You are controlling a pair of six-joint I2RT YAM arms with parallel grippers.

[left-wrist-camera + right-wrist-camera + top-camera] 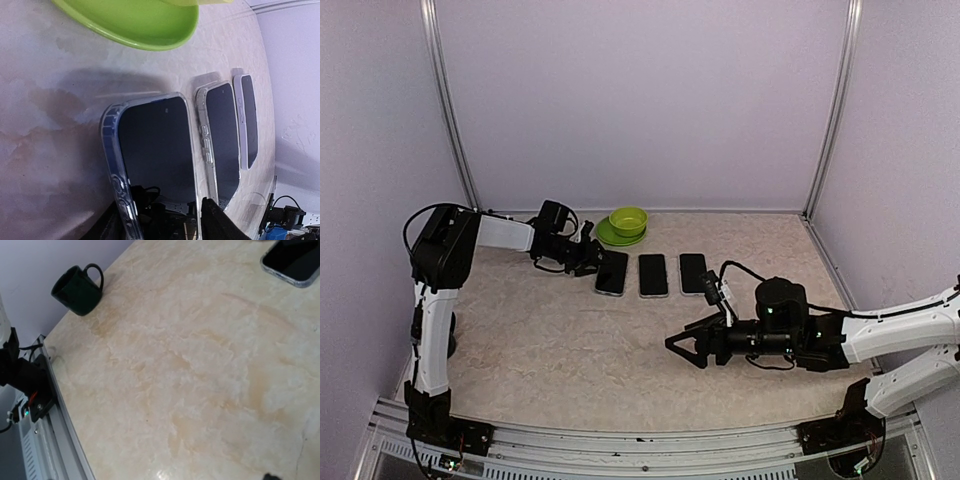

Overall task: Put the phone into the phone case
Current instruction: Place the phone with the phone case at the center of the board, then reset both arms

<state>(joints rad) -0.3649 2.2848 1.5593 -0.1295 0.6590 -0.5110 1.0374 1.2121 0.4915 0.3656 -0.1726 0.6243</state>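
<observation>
Three dark phones lie in a row at the back of the table. The left phone (611, 272) (155, 145) sits inside a clear phone case (112, 170) with a bluish rim. My left gripper (592, 258) (160, 227) is at that phone's left side. Its jaws are open, one dark finger on each side of the cased phone, and they hold nothing. My right gripper (678, 347) hangs open and empty over the middle of the table; its fingers barely show in the right wrist view.
The middle phone (653, 275) (222, 135) and the right phone (693, 272) (248, 125) also lie in clear cases. A green bowl (628, 220) on a green plate (135, 22) stands just behind the left phone. A dark mug (77, 290) stands near the table's left edge.
</observation>
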